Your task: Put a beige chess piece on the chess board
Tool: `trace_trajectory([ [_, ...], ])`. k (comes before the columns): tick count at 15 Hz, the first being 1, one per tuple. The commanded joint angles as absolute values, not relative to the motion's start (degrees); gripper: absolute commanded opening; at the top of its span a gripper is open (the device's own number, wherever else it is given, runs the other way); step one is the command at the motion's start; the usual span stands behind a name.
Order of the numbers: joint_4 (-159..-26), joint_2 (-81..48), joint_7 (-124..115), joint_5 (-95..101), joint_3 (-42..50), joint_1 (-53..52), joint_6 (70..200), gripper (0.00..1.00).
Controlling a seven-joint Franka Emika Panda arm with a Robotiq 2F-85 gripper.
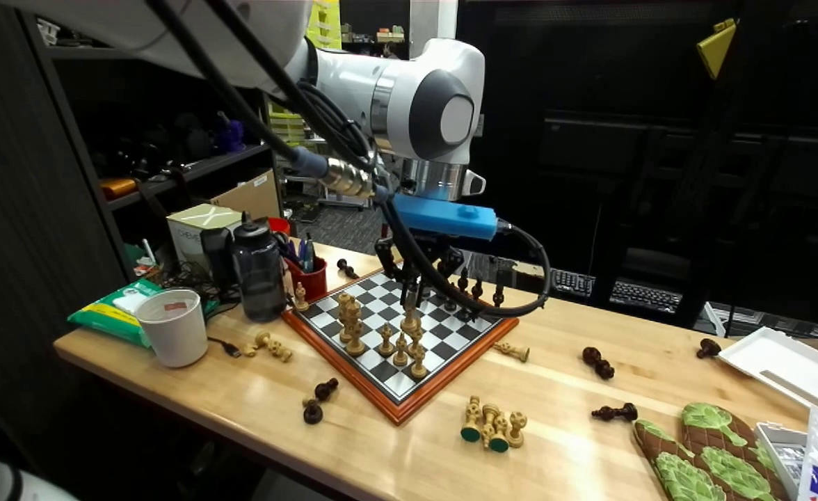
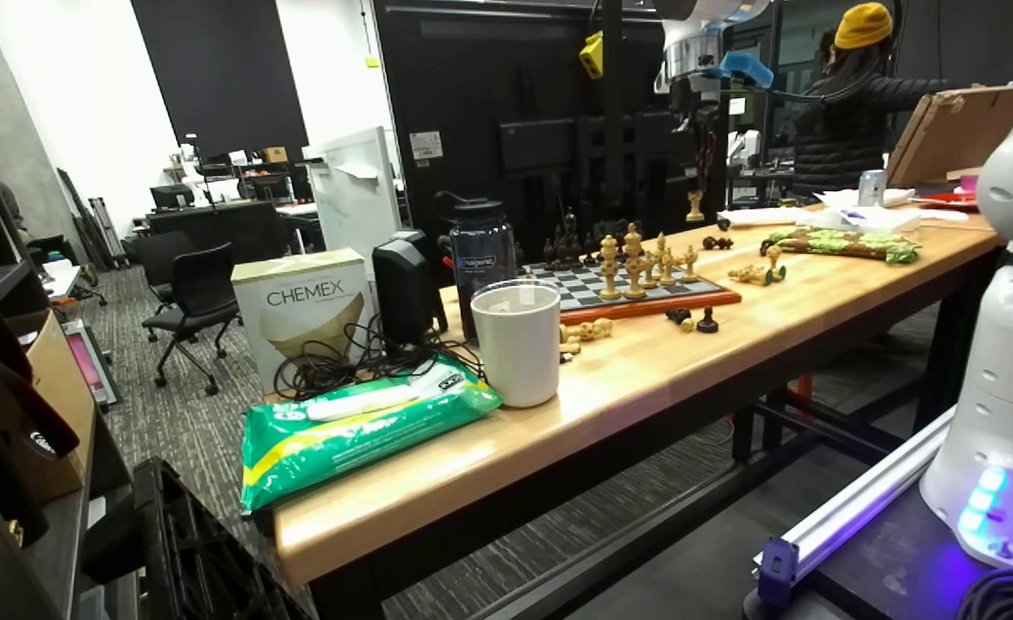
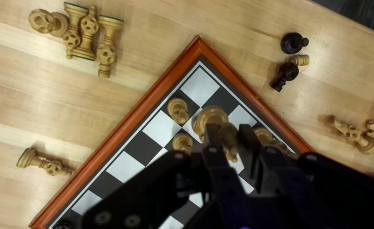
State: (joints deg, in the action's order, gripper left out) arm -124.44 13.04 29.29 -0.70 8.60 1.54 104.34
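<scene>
The chess board (image 1: 444, 391) lies on the table with its reddish-brown border; it also shows in the wrist view (image 3: 128, 124). My gripper (image 1: 412, 296) is shut on a beige chess piece (image 2: 694, 207) and holds it in the air, base down, above the board's level. In the wrist view the held piece (image 3: 211, 116) sits between the fingertips, its base over the board near one corner. Standing beige pieces (image 1: 400, 351) are on the squares below and beside it. Dark pieces (image 1: 477, 289) stand at the board's far side. The fingers hide part of the held piece.
Loose beige pieces (image 1: 471, 417) lie in front of the board. Dark pieces (image 1: 615, 412) lie around it. A white cup (image 1: 172, 334), a dark bottle (image 1: 257, 268) and a red pen cup (image 1: 311, 278) stand beside it. A leafy patterned mitt (image 1: 718, 445) lies on the table.
</scene>
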Motion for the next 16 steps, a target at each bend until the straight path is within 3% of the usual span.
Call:
trace_trajectory([
  [1, -124.20, 12.85, 29.45, -0.76, 8.30, 1.87, 104.22, 0.20],
  [9, -123.95, 12.85, 29.64, -0.77, 8.31, 1.86, 104.21, 0.20],
  [10, -123.38, 12.56, 29.61, -0.40, 8.10, 1.74, 104.07, 0.05],
  [16, -117.26, 9.13, 30.85, 0.82, 5.45, 0.24, 101.88, 0.05],
])
